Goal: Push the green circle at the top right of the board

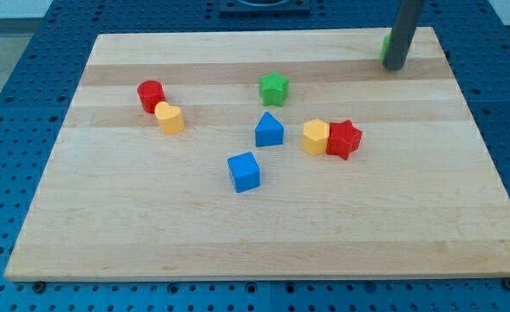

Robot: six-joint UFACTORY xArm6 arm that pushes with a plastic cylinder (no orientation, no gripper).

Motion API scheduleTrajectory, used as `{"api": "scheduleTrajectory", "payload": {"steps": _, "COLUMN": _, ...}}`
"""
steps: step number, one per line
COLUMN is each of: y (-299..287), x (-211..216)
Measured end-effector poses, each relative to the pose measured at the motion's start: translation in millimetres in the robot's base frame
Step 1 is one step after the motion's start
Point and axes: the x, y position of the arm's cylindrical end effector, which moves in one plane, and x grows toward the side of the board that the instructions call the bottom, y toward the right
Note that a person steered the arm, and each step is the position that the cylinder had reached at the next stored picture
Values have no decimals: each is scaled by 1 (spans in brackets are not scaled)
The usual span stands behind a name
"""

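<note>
The green circle [384, 47] is at the view's top right of the wooden board [264, 217], mostly hidden behind my rod; only a thin green edge shows at the rod's left side. My tip [394, 66] rests on the board right in front of it, touching or nearly touching the block.
A green star [273, 87] lies at the upper middle. A blue triangular block [269, 130] and a blue cube [244, 171] sit at the centre. A yellow block [316, 137] touches a red star [344, 139]. A red block [151, 94] touches a yellow block [170, 118] at the left.
</note>
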Motion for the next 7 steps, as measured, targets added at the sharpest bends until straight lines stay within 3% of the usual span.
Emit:
{"api": "scheduleTrajectory", "payload": {"steps": 3, "y": 0, "x": -19}}
{"api": "scheduleTrajectory", "payload": {"steps": 5, "y": -44, "x": -19}}
{"api": "scheduleTrajectory", "payload": {"steps": 7, "y": -53, "x": -52}}
